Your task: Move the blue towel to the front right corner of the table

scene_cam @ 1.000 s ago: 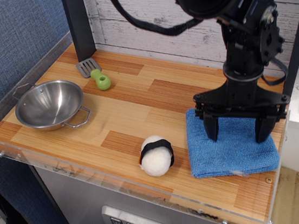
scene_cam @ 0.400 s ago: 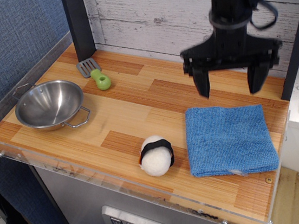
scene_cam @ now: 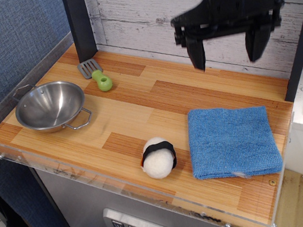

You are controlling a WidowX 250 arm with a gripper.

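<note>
The blue towel (scene_cam: 233, 141) lies flat and folded at the front right corner of the striped wooden table (scene_cam: 140, 115), its small white tag (scene_cam: 240, 175) at the front edge. My gripper (scene_cam: 227, 54) hangs well above the towel, toward the back wall, with its two black fingers (scene_cam: 195, 52) spread wide and nothing between them. It does not touch the towel.
A steel bowl (scene_cam: 51, 106) sits at the left front. A spatula with a green handle (scene_cam: 96, 74) lies at the back left by a dark post (scene_cam: 79, 22). A white ball with a black band (scene_cam: 158, 157) sits just left of the towel. A clear acrylic rim (scene_cam: 93, 176) edges the front.
My gripper has risen straight up and back, from resting on the cloth to high above it. The towel stays put.
</note>
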